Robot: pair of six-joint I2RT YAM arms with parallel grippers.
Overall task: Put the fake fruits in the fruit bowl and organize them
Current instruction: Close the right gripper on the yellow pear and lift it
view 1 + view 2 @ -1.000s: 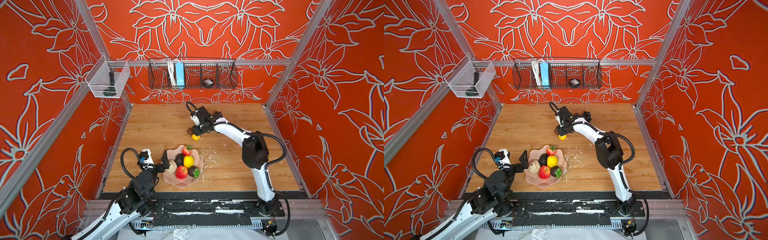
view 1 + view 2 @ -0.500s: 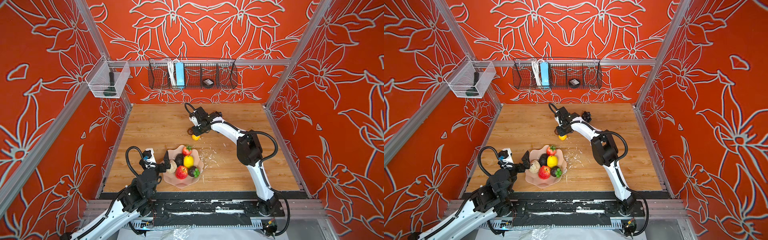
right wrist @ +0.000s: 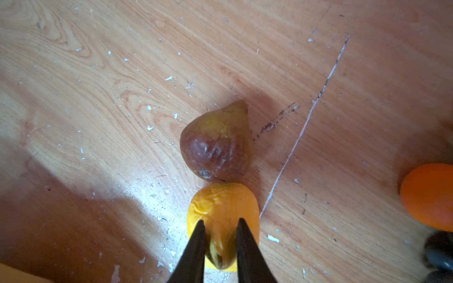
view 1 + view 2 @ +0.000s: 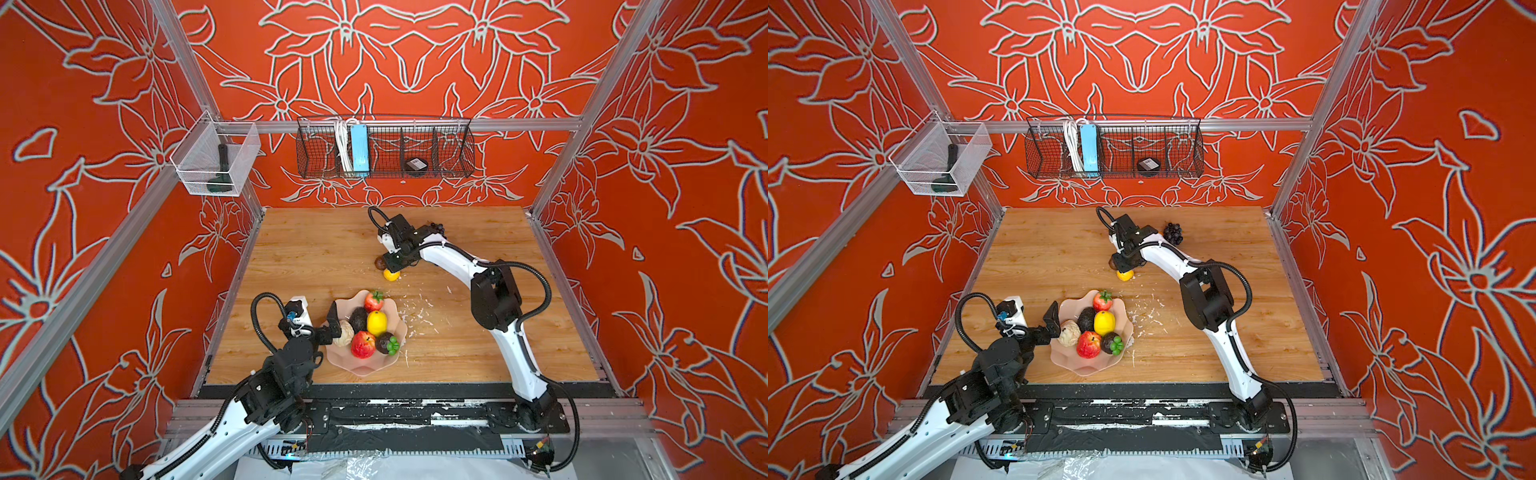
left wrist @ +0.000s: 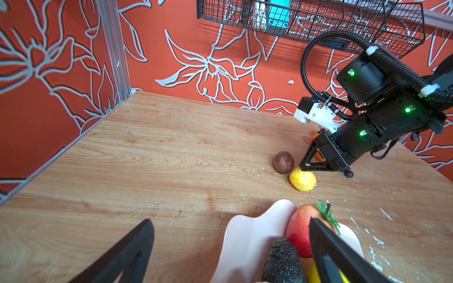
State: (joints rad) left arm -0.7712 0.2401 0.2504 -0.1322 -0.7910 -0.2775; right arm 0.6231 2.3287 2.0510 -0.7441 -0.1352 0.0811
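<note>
Right wrist view: R gripper [image 3: 221, 221] pinched on lemon [image 3: 221, 203] tip; lemon on table [image 3: 98, 98], touching brown fruit [image 3: 217, 147]. Slip likely: deeper grip advised before lift to bowl [image 4: 361, 370]. L gripper [image 4: 330, 324] spread wide.

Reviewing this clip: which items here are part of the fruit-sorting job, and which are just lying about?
Job: fruit bowl; inside it strawberry, avocado, lemon, apple, mangosteen, beige fruit; loose on the table small lemon, brown fruit, orange, grape bunch; left gripper, right gripper.
Lying about: wire basket holding blue power strip and black puck; clear bin holding dark tool; white flecks.
</note>
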